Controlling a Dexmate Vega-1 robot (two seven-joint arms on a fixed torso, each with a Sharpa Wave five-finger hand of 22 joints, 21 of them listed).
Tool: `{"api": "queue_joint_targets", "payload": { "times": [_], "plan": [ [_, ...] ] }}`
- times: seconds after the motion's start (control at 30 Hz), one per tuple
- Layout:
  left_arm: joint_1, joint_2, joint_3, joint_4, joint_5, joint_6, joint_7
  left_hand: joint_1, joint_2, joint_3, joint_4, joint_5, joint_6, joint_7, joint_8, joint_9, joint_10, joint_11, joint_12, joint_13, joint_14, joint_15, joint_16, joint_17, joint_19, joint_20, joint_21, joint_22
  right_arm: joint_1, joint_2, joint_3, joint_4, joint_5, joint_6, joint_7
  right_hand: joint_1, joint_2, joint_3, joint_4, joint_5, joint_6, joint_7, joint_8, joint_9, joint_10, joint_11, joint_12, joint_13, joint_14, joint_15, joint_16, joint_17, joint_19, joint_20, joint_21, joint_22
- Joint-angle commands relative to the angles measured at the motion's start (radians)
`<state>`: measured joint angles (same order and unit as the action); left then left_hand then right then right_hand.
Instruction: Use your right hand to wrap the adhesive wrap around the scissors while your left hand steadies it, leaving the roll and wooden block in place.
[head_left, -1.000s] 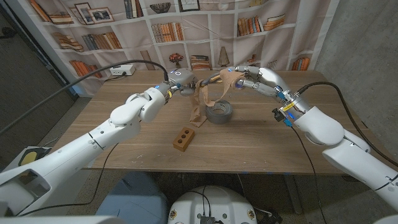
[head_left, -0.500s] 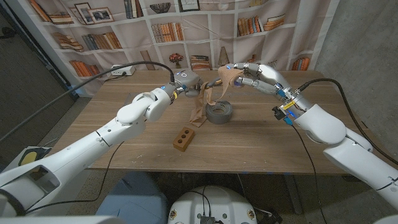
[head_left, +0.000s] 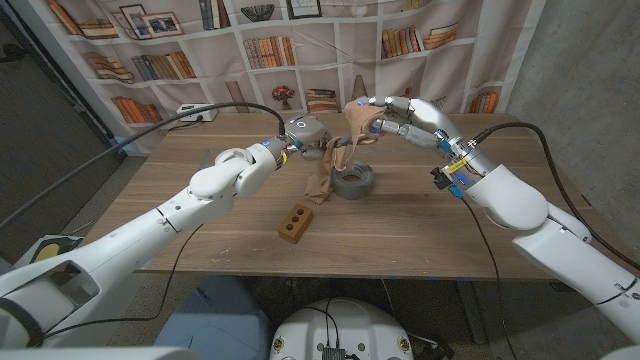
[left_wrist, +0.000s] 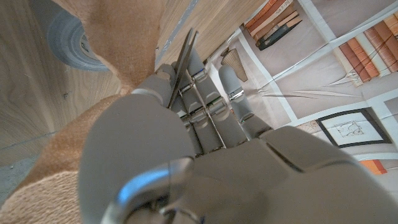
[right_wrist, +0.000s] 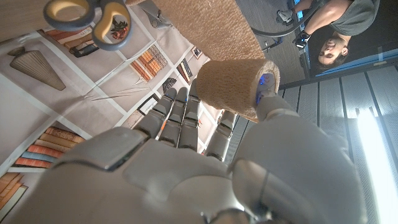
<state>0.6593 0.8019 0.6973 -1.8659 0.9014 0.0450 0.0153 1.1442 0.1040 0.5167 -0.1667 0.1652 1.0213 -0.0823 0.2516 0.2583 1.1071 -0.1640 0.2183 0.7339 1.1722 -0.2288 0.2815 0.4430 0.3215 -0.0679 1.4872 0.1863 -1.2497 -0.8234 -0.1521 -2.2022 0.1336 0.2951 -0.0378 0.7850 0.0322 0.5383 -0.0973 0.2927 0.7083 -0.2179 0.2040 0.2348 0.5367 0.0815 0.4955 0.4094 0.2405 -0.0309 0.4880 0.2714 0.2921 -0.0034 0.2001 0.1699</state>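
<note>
**Wrap lifted higher, a turn around the scissors under way**

I have the scissors held up over the far middle of the table in my left hand. In the left wrist view the fingers lie pressed together along the metal blades, thumb on the other side, so the tool is pinched firmly. The yellow-and-grey handles show in the right wrist view.

My right hand carries the small tan roll of adhesive wrap, clamped between thumb and fingers; the right wrist view shows the thumb tucked against the roll's end and the other fingers straight and close together. Over the last second this hand has risen and swung back toward the shelves, and the left hand has come inward and slightly down, so the strip now runs steeply from the roll down to the scissors, with a loose tail hanging to the table beside the grey tape roll.

I read that as the strip being drawn taut for another pass. The tape roll and wooden block have not moved.
</note>
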Motion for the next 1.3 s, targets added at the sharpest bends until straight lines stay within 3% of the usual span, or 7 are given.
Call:
{"api": "queue_joint_targets", "payload": {
  "times": [0.03,0.67,1.1,1.3],
  "plan": [
    [0.009,0.026,0.003,-0.001,0.014,-0.065,0.005,0.002,0.009,0.005,-0.001,0.004,0.007,-0.002,0.004,0.001,0.004,-0.007,0.004,0.006,0.014,-0.01,0.003,0.004,0.007,-0.003,0.005,0.003,0.041,0.014,-0.025,-0.02,-0.03,-0.039,-0.013,0.165,0.171,0.011,0.014,-0.001,0.042,0.034,0.004,0.006,0.285,-0.282,0.003,0.091,0.001,-0.19,-0.003,0.004,0.001,0.001,0.0,0.003],
    [0.069,0.047,-0.027,-0.049,0.021,-0.097,0.027,0.0,0.009,0.003,0.001,0.004,0.008,-0.004,0.004,0.002,0.009,-0.009,0.004,0.002,0.016,-0.01,0.001,0.002,0.006,-0.004,0.006,0.003,0.152,0.003,-0.066,0.013,0.009,-0.093,0.031,0.169,0.171,0.011,0.012,-0.002,0.041,0.031,0.004,0.006,0.29,-0.281,0.004,0.093,0.001,-0.192,-0.002,0.005,0.001,0.001,0.0,0.003],
    [0.123,0.068,-0.06,-0.099,0.029,-0.097,0.051,-0.001,0.008,0.003,0.0,0.004,0.009,-0.005,0.004,0.003,0.008,-0.011,0.003,0.003,0.017,-0.01,0.0,0.002,0.006,-0.007,0.006,0.003,0.253,0.001,-0.105,0.098,0.091,-0.169,0.062,0.17,0.171,0.011,0.013,-0.002,0.041,0.032,0.003,0.006,0.286,-0.28,0.001,0.095,0.001,-0.191,-0.003,0.005,0.001,0.002,0.0,0.003],
    [0.141,0.072,-0.074,-0.103,0.029,-0.093,0.06,-0.001,0.007,0.003,0.0,0.004,0.009,-0.005,0.004,0.003,0.009,-0.011,0.003,0.003,0.017,-0.01,0.0,0.003,0.005,-0.006,0.006,0.003,0.298,0.006,-0.121,0.156,0.187,-0.191,0.101,0.17,0.171,0.01,0.014,-0.002,0.038,0.034,0.003,0.007,0.285,-0.277,0.002,0.097,0.0,-0.191,-0.003,0.006,0.0,0.003,0.0,0.003]
  ]
}}
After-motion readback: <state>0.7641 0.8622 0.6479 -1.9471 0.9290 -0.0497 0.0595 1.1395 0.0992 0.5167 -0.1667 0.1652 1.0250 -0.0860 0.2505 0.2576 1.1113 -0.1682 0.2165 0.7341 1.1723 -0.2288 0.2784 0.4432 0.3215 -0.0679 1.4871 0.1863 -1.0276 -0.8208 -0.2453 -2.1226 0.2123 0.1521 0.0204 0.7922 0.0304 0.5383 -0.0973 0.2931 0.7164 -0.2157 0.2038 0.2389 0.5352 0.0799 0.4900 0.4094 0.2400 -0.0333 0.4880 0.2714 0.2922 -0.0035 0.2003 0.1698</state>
